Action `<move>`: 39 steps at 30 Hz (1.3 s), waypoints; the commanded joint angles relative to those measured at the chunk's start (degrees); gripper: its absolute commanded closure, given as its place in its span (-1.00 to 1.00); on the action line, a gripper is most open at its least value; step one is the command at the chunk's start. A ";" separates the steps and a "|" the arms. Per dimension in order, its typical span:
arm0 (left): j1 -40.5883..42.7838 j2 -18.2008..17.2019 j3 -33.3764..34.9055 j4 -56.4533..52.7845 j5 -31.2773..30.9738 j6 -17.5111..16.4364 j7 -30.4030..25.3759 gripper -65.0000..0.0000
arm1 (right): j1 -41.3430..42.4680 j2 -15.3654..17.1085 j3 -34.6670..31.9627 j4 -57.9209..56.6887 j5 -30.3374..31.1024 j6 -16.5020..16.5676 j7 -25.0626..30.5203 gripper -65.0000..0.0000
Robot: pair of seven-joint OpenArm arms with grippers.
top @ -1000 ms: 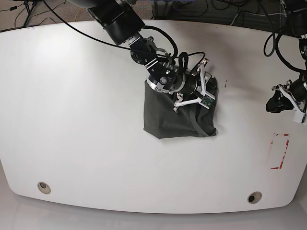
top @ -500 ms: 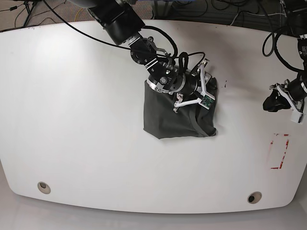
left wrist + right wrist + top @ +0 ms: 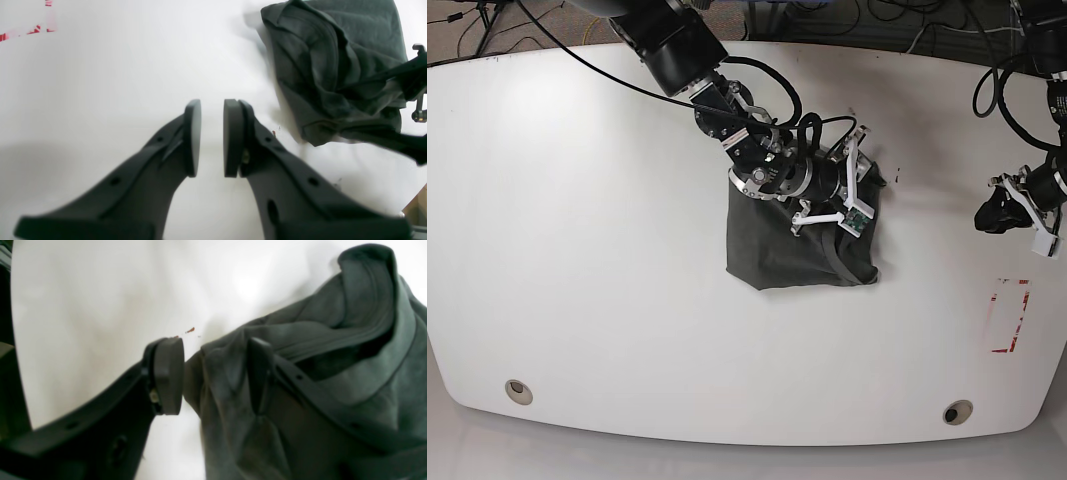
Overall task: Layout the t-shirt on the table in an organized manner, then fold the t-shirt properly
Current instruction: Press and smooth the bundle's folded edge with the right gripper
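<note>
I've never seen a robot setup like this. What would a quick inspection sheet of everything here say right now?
Surface: large white smooth table, two round grommet holes, red-and-white sticker.
Job's things: dark charcoal-grey cloth t-shirt, folded into a compact, wrinkled bundle.
Clutter: nothing seen.
Grippers: right gripper at the bundle's corner, one finger on the cloth, one beside it, jaws apart; left gripper over bare table, narrow gap, holding nothing.
Cables: black cables loop along the right arm; more lie behind the table.
Surroundings: floor beyond the far edge.
</note>
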 commanded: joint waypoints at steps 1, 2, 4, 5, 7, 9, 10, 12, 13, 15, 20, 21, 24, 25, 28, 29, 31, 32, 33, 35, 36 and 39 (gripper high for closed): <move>-0.68 -1.49 -0.46 0.73 -1.13 -0.28 -1.27 0.68 | 1.21 -0.64 0.93 0.87 0.65 -0.07 1.48 0.44; -0.68 -1.49 -0.46 0.73 -1.13 -0.28 -1.27 0.68 | 1.21 -0.64 1.19 0.78 0.65 0.02 1.48 0.50; -0.68 -1.49 -0.46 0.73 -1.13 -0.28 -1.27 0.68 | 1.21 -0.64 1.19 0.78 0.48 0.11 1.48 0.61; -0.68 -1.49 -0.46 0.73 -1.13 -0.28 -1.27 0.68 | 1.21 -0.64 1.19 0.69 0.48 0.11 1.48 0.61; -0.68 -1.49 -0.46 0.73 -1.13 -0.28 -1.27 0.68 | 1.30 -0.64 1.19 0.17 0.48 0.11 1.48 0.61; -0.68 -1.49 -0.46 0.73 -1.13 -0.28 -1.27 0.68 | 1.30 -0.64 1.19 -0.45 0.39 0.11 1.48 0.61; -0.68 -1.49 -0.46 0.73 -1.13 -0.28 -1.27 0.68 | 1.39 -0.64 1.19 -0.71 0.39 0.11 1.48 0.61; -0.68 -1.49 -0.46 0.73 -1.13 -0.28 -1.27 0.68 | 1.48 -0.64 1.19 -1.06 0.39 0.11 1.57 0.58; -0.68 -1.49 -0.46 0.73 -1.13 -0.28 -1.27 0.68 | 1.56 -0.64 1.19 -1.15 0.39 0.11 1.57 0.51; -0.68 -1.49 -0.46 0.73 -1.13 -0.28 -1.27 0.68 | 1.48 -0.64 1.19 -1.15 0.39 -0.07 1.57 0.38; -0.68 -1.49 -0.46 0.73 -1.13 -0.28 -1.27 0.68 | 1.30 -0.64 1.19 -1.15 0.48 -0.16 1.57 0.19; -0.68 -1.49 -0.46 0.73 -1.13 -0.28 -1.27 0.68 | 1.30 -0.64 1.19 -1.15 0.48 -0.16 1.57 0.22; -0.68 -1.49 -0.46 0.73 -1.13 -0.28 -1.27 0.68 | 1.30 -0.64 1.19 -1.15 0.57 -0.16 1.57 0.44; -0.68 -1.49 -0.46 0.73 -1.13 -0.28 -1.27 0.68 | 1.30 -0.64 1.19 -1.15 0.57 -0.16 1.57 0.55; -0.68 -1.49 -0.46 0.73 -1.13 -0.28 -1.27 0.68 | 1.39 -0.64 1.19 -1.15 0.74 -0.16 1.57 0.70; -0.68 -1.49 -0.46 0.73 -1.13 -0.28 -1.27 0.68 | 1.39 -0.64 1.19 -1.15 0.74 -0.16 1.57 0.71; -0.68 -1.49 -0.46 0.73 -1.13 -0.28 -1.27 0.68 | 1.39 -0.64 1.19 -1.15 0.74 -0.16 1.57 0.72; -0.59 -1.49 -0.46 0.73 -1.13 -0.28 -1.27 0.68 | 1.39 -0.64 1.19 -1.15 0.74 -0.16 1.57 0.73; -0.33 -1.49 -0.46 0.73 -1.13 -0.28 -1.27 0.68 | 1.39 -0.64 1.11 -1.15 0.74 -0.16 1.57 0.74; -0.06 -1.49 -0.46 0.73 -1.13 -0.28 -1.27 0.68 | 1.30 -0.64 1.11 -1.15 0.74 -0.16 1.48 0.79; -0.06 -1.49 -0.46 0.73 -1.13 -0.28 -1.27 0.68 | 1.21 -0.73 1.02 -1.15 0.83 -0.16 1.39 0.86; -0.06 -1.49 -0.46 0.73 -1.13 -0.28 -1.27 0.68 | 1.21 -0.99 1.02 -0.89 0.83 -0.16 1.31 1.00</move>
